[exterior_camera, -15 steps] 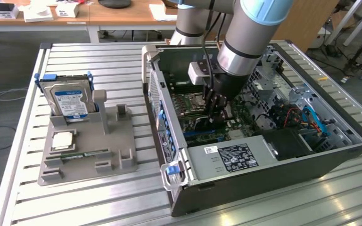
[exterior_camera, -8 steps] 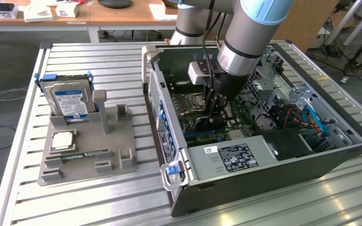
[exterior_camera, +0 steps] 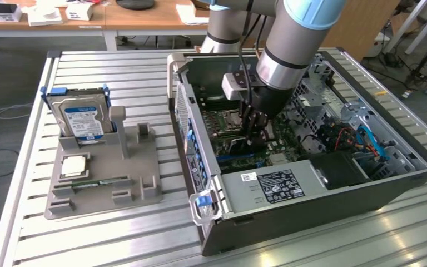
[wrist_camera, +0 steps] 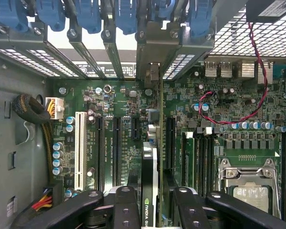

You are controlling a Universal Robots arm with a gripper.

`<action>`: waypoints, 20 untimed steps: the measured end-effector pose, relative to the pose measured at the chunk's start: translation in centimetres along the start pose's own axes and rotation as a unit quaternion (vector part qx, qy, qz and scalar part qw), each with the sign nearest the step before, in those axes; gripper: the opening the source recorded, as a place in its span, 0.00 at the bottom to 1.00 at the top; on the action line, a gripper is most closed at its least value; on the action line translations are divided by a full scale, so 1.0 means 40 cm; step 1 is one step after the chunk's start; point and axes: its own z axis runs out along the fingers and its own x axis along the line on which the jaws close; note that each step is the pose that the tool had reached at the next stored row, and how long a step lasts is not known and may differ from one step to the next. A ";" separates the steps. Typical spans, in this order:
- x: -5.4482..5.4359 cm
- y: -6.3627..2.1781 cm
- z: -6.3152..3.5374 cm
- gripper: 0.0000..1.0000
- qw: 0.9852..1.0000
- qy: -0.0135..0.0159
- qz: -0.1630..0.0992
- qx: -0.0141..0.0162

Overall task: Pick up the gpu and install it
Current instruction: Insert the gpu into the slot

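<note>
step: install, pick-up looks done | end effector deep in the computer case, letting go of the gpu | gpu edge-on over the motherboard, bracket at rear openings | seated: cannot tell | needs: card square to slot

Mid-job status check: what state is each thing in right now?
gripper: letting go of the gpu
gpu: on edge over the motherboard; seating unclear
computer case: on its side, open
hard drive: upright in the grey holder
RAM stick: flat in the holder
</note>
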 end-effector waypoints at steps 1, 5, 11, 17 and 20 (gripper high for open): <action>0.000 0.000 0.000 0.35 1.000 0.000 0.000 0.000; 0.000 0.000 0.000 0.41 1.000 0.000 0.000 0.000; 0.000 0.001 -0.009 0.41 1.000 0.000 0.000 0.000; -0.002 0.003 -0.047 0.41 1.000 0.000 0.000 0.000; -0.002 0.005 -0.067 0.41 1.000 0.000 0.000 0.000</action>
